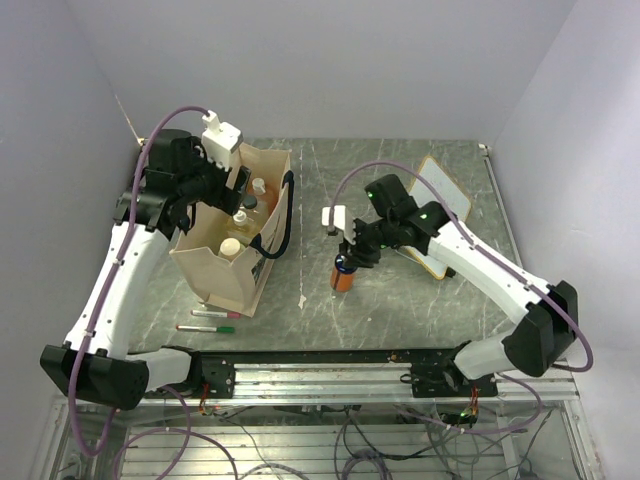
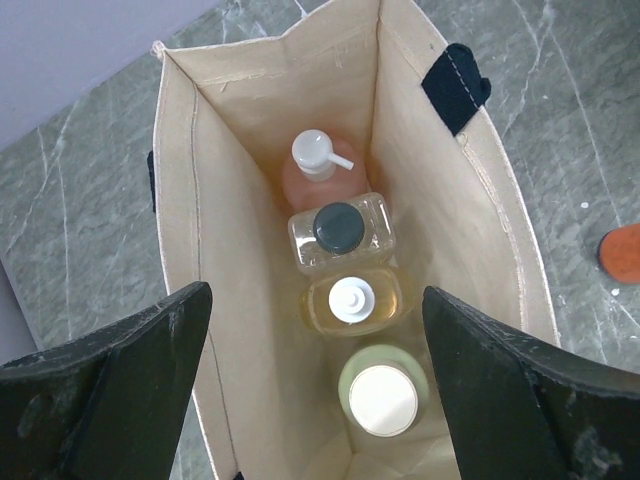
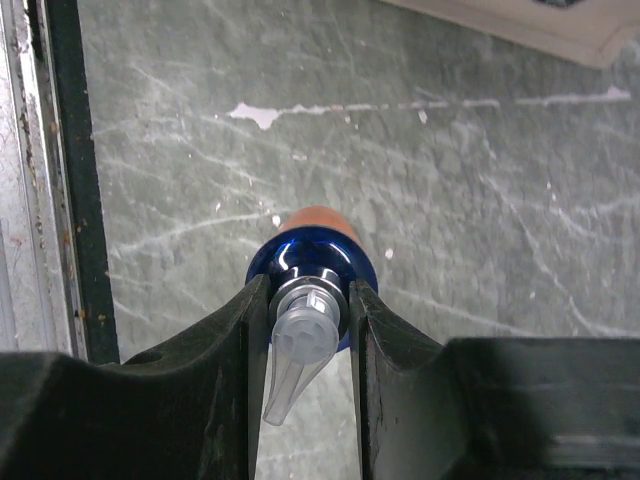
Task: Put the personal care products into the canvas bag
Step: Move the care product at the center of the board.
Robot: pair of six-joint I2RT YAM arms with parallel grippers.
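**Last Bottle in the Grip, Four in the Bag**

My right fingers (image 3: pixel 310 300) are shut on the blue top (image 3: pixel 300 262) of the orange bottle (image 3: pixel 318 222). One finger presses each side of the collar, and the clear pump spout (image 3: pixel 295 370) pokes back between them toward my wrist. The bottle hangs straight below the tips, over the bench (image 3: pixel 480 250). I cannot tell whether its base is clear of the stone.

My left fingers (image 2: pixel 318 310) are spread wide and hold nothing. They hover above the open mouth of the bag (image 2: pixel 250 330), which stands well off to the left of my right fingers. Directly beneath the left fingers four bottles stand in a row. The pink bottle (image 2: pixel 300 185) is farthest, then the clear one (image 2: pixel 340 228) and the amber one (image 2: pixel 352 300). The green one (image 2: pixel 382 398) is nearest.

I judge the orange bottle to be small, light and stiff-walled, so weight should be no trouble. The glossy blue collar looks slick, though, and the pump head above it may turn or sink under a squeeze. The collar just under the spout seems the soundest hold because the fingers can hook beneath the head there. A hold on the spout itself would be poor. The bag is soft cloth and its walls may fold if nudged, so the bottle should go in from straight above. The free strip beside the row looks like the likeliest berth.
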